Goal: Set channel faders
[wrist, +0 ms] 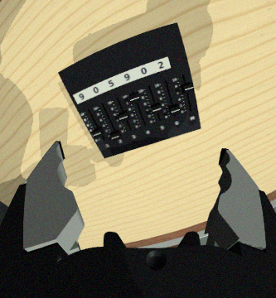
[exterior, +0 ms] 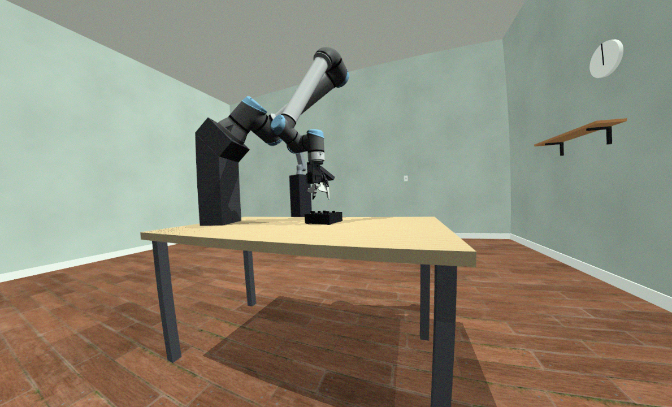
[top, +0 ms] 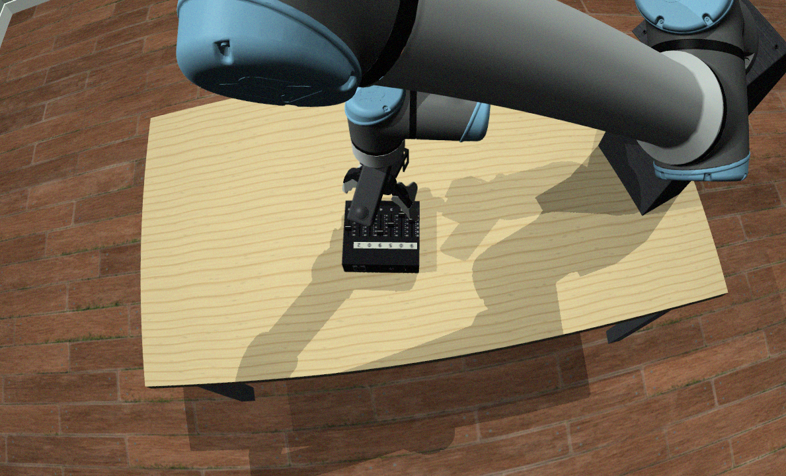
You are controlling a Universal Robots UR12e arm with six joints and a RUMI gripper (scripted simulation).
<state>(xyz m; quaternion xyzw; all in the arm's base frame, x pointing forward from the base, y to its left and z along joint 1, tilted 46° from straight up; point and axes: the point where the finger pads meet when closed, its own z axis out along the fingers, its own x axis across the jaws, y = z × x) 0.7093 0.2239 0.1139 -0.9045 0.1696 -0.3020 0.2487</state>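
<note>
The black lighting desk (top: 381, 238) lies near the middle of the wooden table; it also shows in the exterior view (exterior: 323, 217) and the wrist view (wrist: 129, 88). A white tape strip (wrist: 122, 79) reads 9 0 5 9 0 2 above the faders. Several fader caps stand at different heights; the rightmost one (wrist: 187, 87), over the mark M, sits high. My gripper (top: 379, 195) hangs above the desk's fader end, clear of it. Its two grey fingers are spread wide with nothing between them.
The arm's dark base pedestal (top: 650, 171) stands at the table's right back corner. A second dark post (exterior: 300, 194) stands behind the desk. The arm's large links (top: 502, 53) overhang the table's back half.
</note>
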